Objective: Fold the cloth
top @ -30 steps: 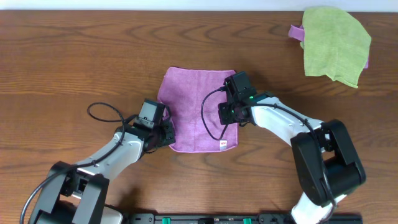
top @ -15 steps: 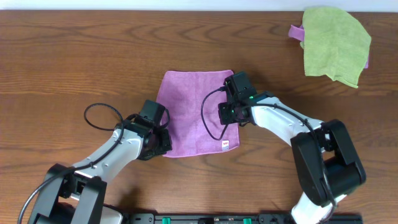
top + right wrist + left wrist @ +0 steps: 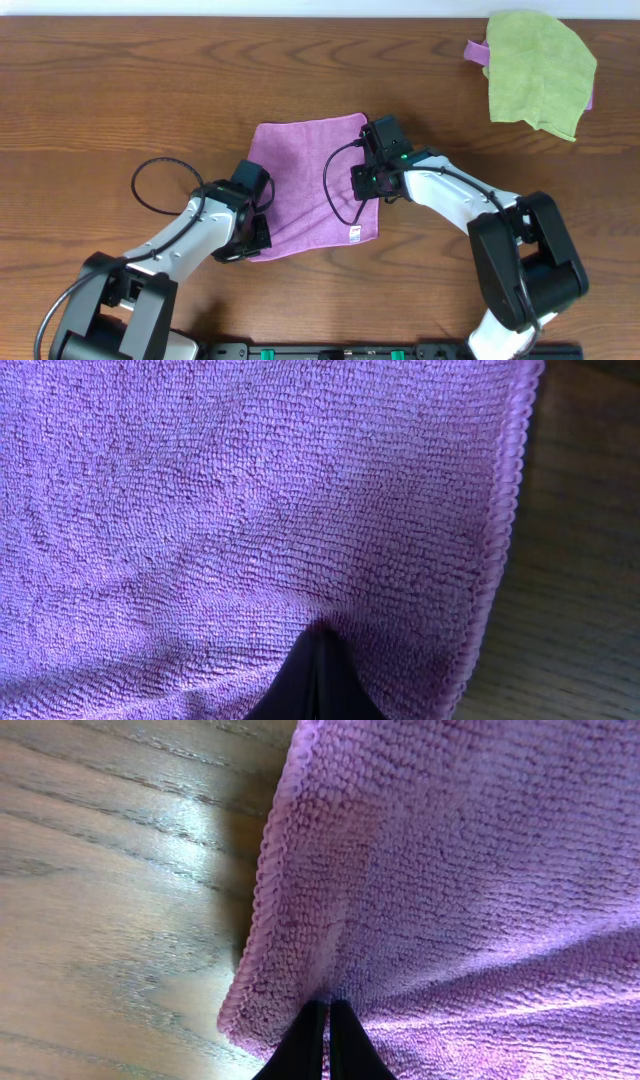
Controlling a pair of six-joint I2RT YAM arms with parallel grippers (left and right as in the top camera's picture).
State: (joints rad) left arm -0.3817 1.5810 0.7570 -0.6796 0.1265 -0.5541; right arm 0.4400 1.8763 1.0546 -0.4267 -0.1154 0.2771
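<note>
The left gripper [image 3: 258, 228] has its two dark fingers pinched tight on the small square purple terry cloth [image 3: 310, 185], gripping just inside the hem. The rest of the cloth spreads flat ahead of it on the brown wooden table [image 3: 120, 90]. Puckers radiate from its fingertips [image 3: 310, 1045], so fabric is caught there. The right gripper [image 3: 370, 185] is likewise closed on the cloth, with the opposite hem just to its right. Each arm probably holds one side so the left can pull the cloth flat on the table while the right pins it. A lime-green cloth [image 3: 540, 70] lies well beyond the right gripper, out of the way.
</note>
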